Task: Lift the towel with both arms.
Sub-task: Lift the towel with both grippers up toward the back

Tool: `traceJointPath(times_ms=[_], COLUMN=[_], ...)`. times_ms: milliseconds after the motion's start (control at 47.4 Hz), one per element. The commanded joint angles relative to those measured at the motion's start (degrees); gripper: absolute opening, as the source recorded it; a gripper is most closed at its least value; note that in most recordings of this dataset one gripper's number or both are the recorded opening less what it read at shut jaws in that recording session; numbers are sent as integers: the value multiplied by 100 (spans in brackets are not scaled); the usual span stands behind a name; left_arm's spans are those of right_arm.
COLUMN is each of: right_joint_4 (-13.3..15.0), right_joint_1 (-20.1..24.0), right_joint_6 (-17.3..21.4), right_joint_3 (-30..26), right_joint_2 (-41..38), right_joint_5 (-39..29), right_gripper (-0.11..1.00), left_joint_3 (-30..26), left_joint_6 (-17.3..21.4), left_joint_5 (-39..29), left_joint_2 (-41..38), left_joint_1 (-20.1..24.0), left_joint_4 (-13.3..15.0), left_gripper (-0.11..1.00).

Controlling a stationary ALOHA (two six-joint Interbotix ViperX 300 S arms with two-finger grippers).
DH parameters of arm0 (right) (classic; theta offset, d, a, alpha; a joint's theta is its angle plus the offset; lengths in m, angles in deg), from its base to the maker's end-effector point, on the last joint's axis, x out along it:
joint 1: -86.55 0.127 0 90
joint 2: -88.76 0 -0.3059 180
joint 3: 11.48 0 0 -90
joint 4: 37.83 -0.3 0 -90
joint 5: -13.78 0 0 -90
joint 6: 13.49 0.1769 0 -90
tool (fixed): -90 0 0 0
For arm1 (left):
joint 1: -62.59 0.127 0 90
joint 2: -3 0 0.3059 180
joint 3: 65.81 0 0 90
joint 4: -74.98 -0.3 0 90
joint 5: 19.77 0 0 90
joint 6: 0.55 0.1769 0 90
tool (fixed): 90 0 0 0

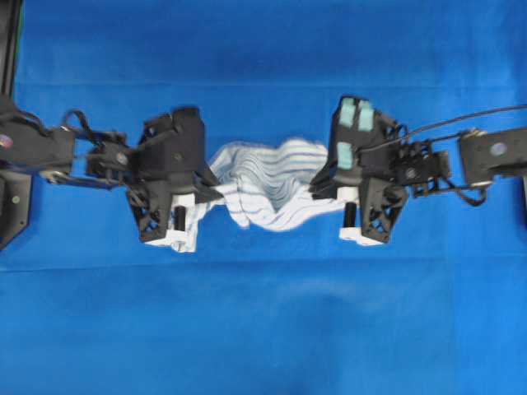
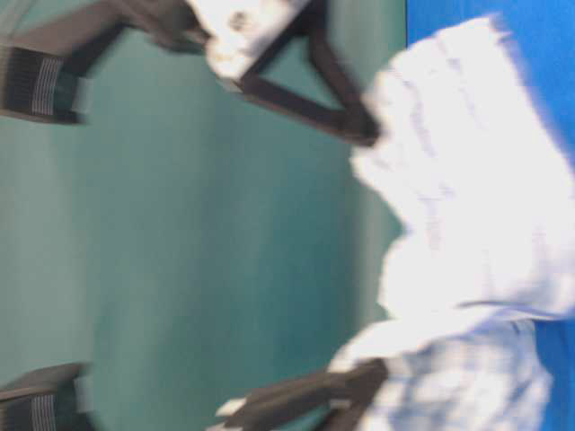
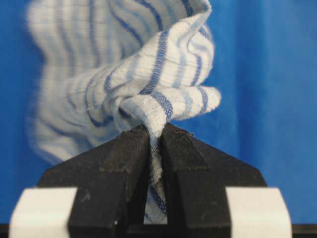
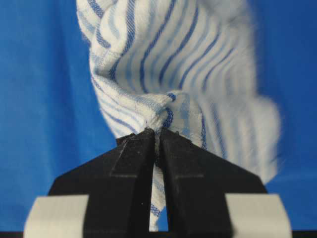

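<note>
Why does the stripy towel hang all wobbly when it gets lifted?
The towel is probably soft and floppy: it sags in folds between the left tool and right tool. It seems thin and light, bunching where each pinches it. It likely won't slip, since both are shut tight on it.

Table-level view all smeary: towel [image 2: 467, 233] just white blur, stripes nearly gone. My arms there only dark streaks, cut by top and bottom edges. Overhead view: my left tool [image 1: 210, 191] and right tool [image 1: 319, 188] cover towel ends. Left wrist view: towel far side fuzzy, top cut off. Right wrist view: same, right side blurry.
</note>
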Motion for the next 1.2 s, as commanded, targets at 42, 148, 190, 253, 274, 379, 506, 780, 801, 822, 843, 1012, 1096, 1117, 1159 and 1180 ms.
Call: traceJointPath(times_ms=[42, 148, 190, 253, 274, 379, 506, 780, 801, 822, 843, 1012, 1096, 1117, 1159, 1180], right_joint_4=[123, 220, 281, 378, 422, 571, 642, 642, 642, 642, 642, 642, 642, 642, 642, 642], right_joint_1=[-18, -18, -18, -26, -18, -26, -18, -26, -26, -26, -26, -26, -26, -26, -26, -26], right_joint_6=[-9, -26, -35, -53, -70, -158, -360, -782, -782, -782, -791, -791, -791, -791, -800, -800], right_joint_3=[-431, -817, -1011, -1292, -1371, -1758, -2259, -3076, -3120, -3164, -3226, -3454, -3480, -3489, -3489, -3480], right_joint_2=[457, 642, 721, 800, 826, 923, 993, 1143, 1151, 1160, 1169, 1239, 1257, 1257, 1257, 1257], right_joint_5=[-519, -1107, -1389, -1740, -1837, -2241, -2654, -3129, -3146, -3173, -3199, -3340, -3357, -3357, -3357, -3357], right_gripper=[6, 6, 6, 6, 6, 7, 6, 6, 6, 6, 6, 6, 6, 6, 6, 6], left_joint_3=[-369, -686, -809, -1020, -1081, -1397, -1775, -2593, -2672, -2716, -2769, -3094, -3199, -3217, -3226, -3234], left_joint_6=[18, 18, 18, 26, 35, 53, 167, 343, 352, 352, 352, 360, 369, 387, 431, 457], left_joint_5=[-457, -967, -1134, -1362, -1424, -1749, -2197, -2936, -3006, -3041, -3085, -3217, -3243, -3252, -3252, -3252], left_joint_2=[545, 905, 1002, 1160, 1195, 1327, 1433, 1529, 1529, 1538, 1547, 1573, 1600, 1600, 1600, 1600], left_joint_1=[97, 176, 193, 229, 237, 316, 448, 668, 686, 694, 703, 738, 729, 738, 738, 738], left_joint_4=[-18, -18, -18, -26, -26, -35, -44, -44, -44, -44, -53, -70, -88, -97, -97, -97], left_gripper=[3, 3, 3, 3, 3, 3, 3, 3, 3, 3, 3, 3, 3, 3, 3, 3])
